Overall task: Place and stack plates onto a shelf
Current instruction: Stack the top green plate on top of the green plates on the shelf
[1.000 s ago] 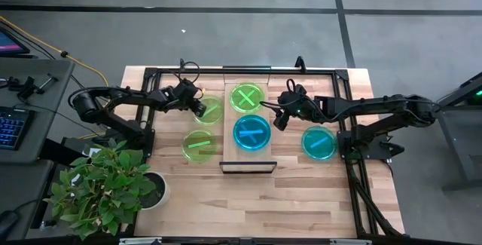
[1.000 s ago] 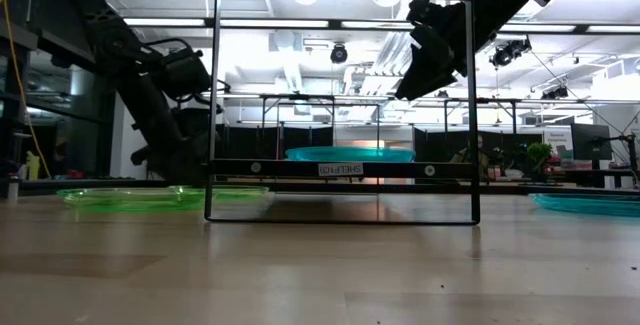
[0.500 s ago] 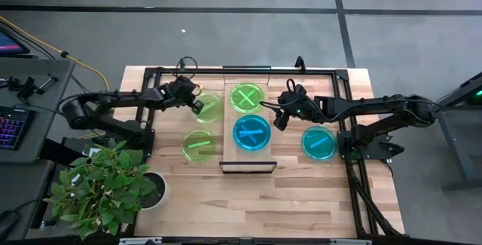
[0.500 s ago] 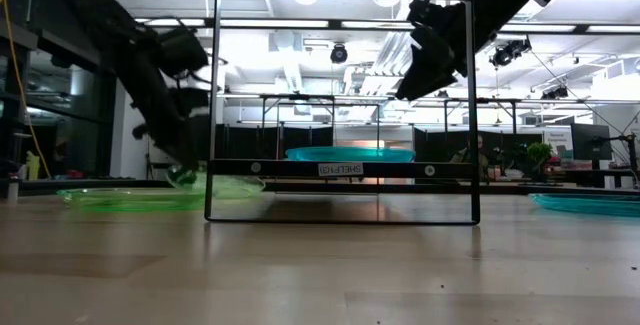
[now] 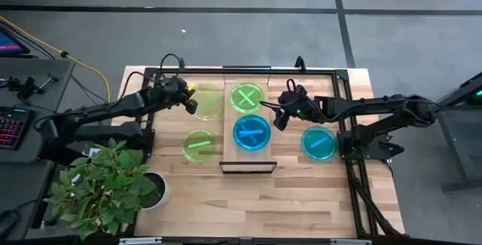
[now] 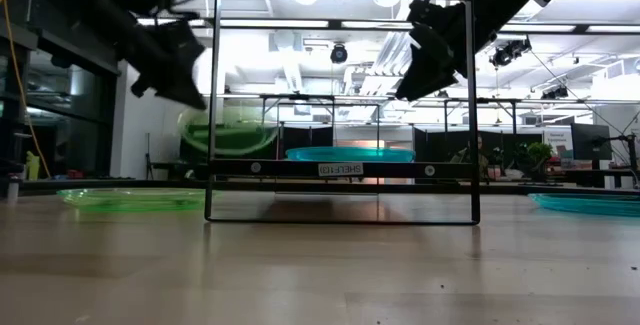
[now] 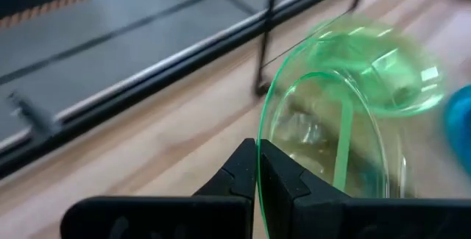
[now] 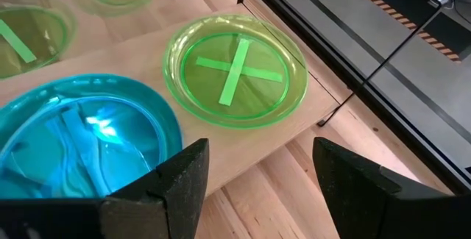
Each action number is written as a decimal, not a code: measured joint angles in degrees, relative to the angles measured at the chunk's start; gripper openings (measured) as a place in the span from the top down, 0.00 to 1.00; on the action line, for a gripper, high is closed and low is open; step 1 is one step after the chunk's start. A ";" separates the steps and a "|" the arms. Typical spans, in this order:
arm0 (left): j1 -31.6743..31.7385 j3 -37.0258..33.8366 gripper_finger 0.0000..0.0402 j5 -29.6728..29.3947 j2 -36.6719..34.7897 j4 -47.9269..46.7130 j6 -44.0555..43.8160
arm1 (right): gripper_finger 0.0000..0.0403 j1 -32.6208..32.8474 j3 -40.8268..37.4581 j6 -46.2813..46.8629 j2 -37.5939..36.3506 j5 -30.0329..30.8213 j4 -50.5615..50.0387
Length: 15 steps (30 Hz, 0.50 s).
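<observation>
Green, translucent plastic dominates the left half of the table (image 5: 301,192) in the high view. Left gripper (image 5: 188,103), at about 10 o'clock from the shelf's centre, is clamped on the rim of a held green plate (image 5: 206,102), which hangs tilted above the tabletop, just beside the shelf's left edge; the low view shows this plate (image 6: 228,128) raised above shelf level, and the left wrist view shows the fingers (image 7: 243,173) closed together on its edge. At 8 o'clock a second green plate (image 5: 199,145), striped, lies flat on the wood. Shelf (image 5: 232,154), light wood, stands centrally, carrying a green crossed plate (image 5: 247,97) at 12 o'clock and a blue crossed plate (image 5: 251,133) at 6 o'clock, the two just beside each other. Right gripper (image 5: 280,119) hovers at 3 o'clock, beside the shelf's right edge, its fingers (image 8: 184,176) spread apart and holding nothing. At 4 o'clock a blue striped plate (image 5: 318,142) lies on the tabletop, well apart from the shelf.
</observation>
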 joint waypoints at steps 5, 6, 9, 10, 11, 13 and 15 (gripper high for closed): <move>-4.39 -0.59 1.00 -2.38 -0.88 7.73 -0.19 | 0.44 -0.02 0.00 0.02 0.00 0.00 0.52; -5.21 -1.39 1.00 -3.04 -0.35 11.53 -0.19 | 0.44 -0.02 0.00 -0.02 0.00 0.00 0.79; -7.11 -4.52 1.00 -4.32 3.01 23.79 -1.02 | 0.44 -0.02 0.00 -0.07 0.00 -0.02 1.60; -7.54 -5.44 1.00 -4.64 4.55 27.77 -1.09 | 0.44 -0.02 0.00 -0.07 0.00 0.00 1.82; -7.81 -6.11 1.00 -5.22 6.05 31.11 -1.14 | 0.44 -0.02 0.00 -0.07 0.00 0.00 1.88; -8.06 -6.38 1.00 -6.83 9.37 35.80 -1.19 | 0.44 -0.01 0.00 -0.07 0.00 0.00 1.90; -8.00 -6.38 1.00 -7.46 12.77 40.59 -1.83 | 0.44 -0.02 0.00 -0.08 0.00 0.00 1.98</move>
